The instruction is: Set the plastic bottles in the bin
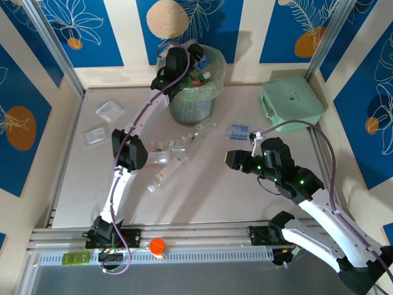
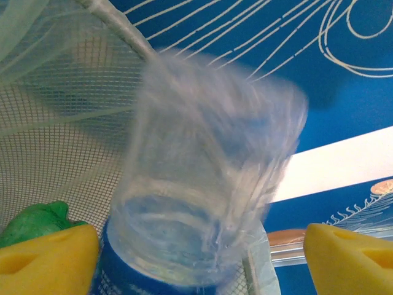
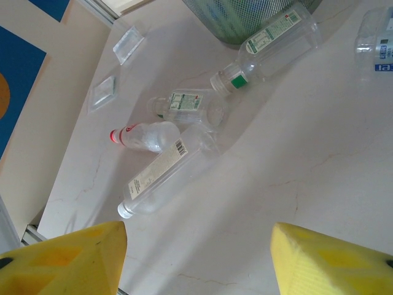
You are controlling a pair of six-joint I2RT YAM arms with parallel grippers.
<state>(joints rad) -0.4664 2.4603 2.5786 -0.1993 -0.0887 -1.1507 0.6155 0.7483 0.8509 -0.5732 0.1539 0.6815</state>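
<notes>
Because your left gripper (image 2: 202,252) is hanging over the bin (image 1: 191,106), its jaws are standing open with a blue-labelled bottle (image 2: 206,184) blurring between them, likely dropping in. Your right gripper (image 3: 199,252) is hovering open and empty above the loose bottles (image 3: 166,175) lying on the tabletop (image 3: 307,184).

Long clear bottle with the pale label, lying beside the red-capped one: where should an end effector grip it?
Across its labelled middle, from straight above, closing across the short width. The long clear bottle lies flat and diagonal on the table; its body is slim there, and the red-capped bottle crowds its upper end.
</notes>
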